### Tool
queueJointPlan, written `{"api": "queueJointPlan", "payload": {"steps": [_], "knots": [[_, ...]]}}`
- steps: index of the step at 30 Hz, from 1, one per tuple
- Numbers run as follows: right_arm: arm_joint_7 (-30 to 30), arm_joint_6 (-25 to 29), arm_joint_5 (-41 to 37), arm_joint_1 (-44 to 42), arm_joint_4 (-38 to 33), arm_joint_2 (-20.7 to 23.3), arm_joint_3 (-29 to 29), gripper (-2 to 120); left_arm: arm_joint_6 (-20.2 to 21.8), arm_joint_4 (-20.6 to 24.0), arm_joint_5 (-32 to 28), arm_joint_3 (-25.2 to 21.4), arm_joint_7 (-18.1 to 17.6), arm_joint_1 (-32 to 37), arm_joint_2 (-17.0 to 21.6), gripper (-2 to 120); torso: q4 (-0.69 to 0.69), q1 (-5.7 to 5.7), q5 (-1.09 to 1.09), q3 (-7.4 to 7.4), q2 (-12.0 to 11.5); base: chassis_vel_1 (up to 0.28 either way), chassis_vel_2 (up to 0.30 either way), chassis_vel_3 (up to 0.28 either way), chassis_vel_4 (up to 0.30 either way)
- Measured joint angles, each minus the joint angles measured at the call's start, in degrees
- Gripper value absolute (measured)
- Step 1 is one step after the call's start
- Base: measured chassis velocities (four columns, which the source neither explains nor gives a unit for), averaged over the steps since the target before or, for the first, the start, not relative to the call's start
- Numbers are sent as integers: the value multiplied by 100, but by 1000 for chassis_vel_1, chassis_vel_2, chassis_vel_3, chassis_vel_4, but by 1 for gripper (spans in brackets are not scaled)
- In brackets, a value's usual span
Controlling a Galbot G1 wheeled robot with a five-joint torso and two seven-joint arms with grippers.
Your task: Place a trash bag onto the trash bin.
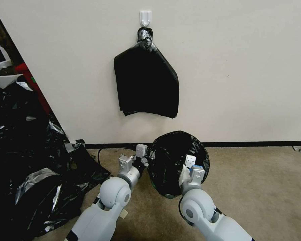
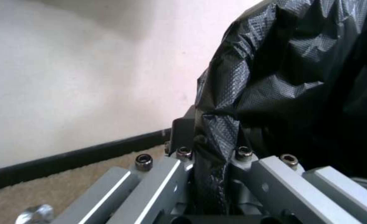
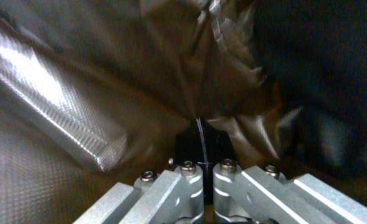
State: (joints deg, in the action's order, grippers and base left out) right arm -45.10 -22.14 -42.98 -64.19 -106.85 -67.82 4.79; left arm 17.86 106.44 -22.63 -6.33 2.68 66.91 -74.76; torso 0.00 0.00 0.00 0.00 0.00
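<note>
The trash bag (image 1: pixel 170 157), thin glossy black film, is stretched into a round open shape low over the carpet by the wall. My left gripper (image 1: pixel 150 155) sits at its left edge and is shut on a fold of the film; in the left wrist view the trash bag (image 2: pixel 299 68) bunches down into the left gripper (image 2: pixel 210 149). My right gripper (image 1: pixel 190 160) reaches into the bag's right side. In the right wrist view the right gripper (image 3: pixel 203 146) is shut on a thin edge of the trash bag (image 3: pixel 67 93). The trash bin is hidden.
A thick black bundle (image 1: pixel 145 80) hangs from a white hook (image 1: pixel 145 17) on the wall above. A heap of black plastic scraps (image 1: pixel 30 160) covers the floor at the left, with a white bowl (image 1: pixel 3 75) behind it. Bare carpet (image 1: pixel 257 187) lies to the right.
</note>
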Motion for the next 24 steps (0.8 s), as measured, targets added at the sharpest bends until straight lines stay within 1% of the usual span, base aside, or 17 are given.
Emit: {"api": "queueJointPlan", "payload": {"steps": [2, 3, 6, 13, 15, 18, 19, 21, 24], "knots": [[-60, -247, -114, 196, 240, -1, 14, 0, -69, -7, 81, 58, 84, 18, -29, 3, 0, 0, 0, 0, 0, 0, 0, 0, 0], [-60, -247, -114, 196, 240, -1, 14, 0, -69, -7, 81, 58, 84, 18, -29, 3, 0, 0, 0, 0, 0, 0, 0, 0, 0], [-121, -427, -188, 391, 545, 24, -44, 0, -193, -12, 170, 81, 203, 33, -36, 3, 1, 0, 0, 0, 0, 0, 0, 0, 0], [-119, -561, -160, 439, 702, 137, -162, 0, -250, 38, 175, 73, 282, 59, -12, 3, 0, 0, 0, 0, 0, 0, 0, 0, 0], [-108, -566, -112, 424, 687, 146, -176, 0, -261, 38, 176, 73, 293, 65, -16, 3, 0, 0, 0, 0, 0, 0, 0, 0, 0], [30, -520, -28, 312, 370, 161, -181, 0, -279, 39, 177, 90, 300, 65, -42, 3, 0, 0, 0, 0, 0, 0, 0, 0, 0], [30, -520, -28, 312, 370, 161, -181, 0, -279, 39, 177, 90, 300, 65, -42, 3, 0, 0, 0, 0, 0, 0, 0, 0, 0], [287, -429, -45, 214, 108, 195, -155, 0, -279, 39, 186, 101, 300, 54, -46, 3, -1, 0, 0, 0, 0, 0, 0, 0, 0], [414, -434, -156, 162, -30, 196, -90, 0, -279, 39, 187, 121, 300, 49, -55, 3, 1, 0, 0, 0, 0, 0, 0, 0, 0]]}}
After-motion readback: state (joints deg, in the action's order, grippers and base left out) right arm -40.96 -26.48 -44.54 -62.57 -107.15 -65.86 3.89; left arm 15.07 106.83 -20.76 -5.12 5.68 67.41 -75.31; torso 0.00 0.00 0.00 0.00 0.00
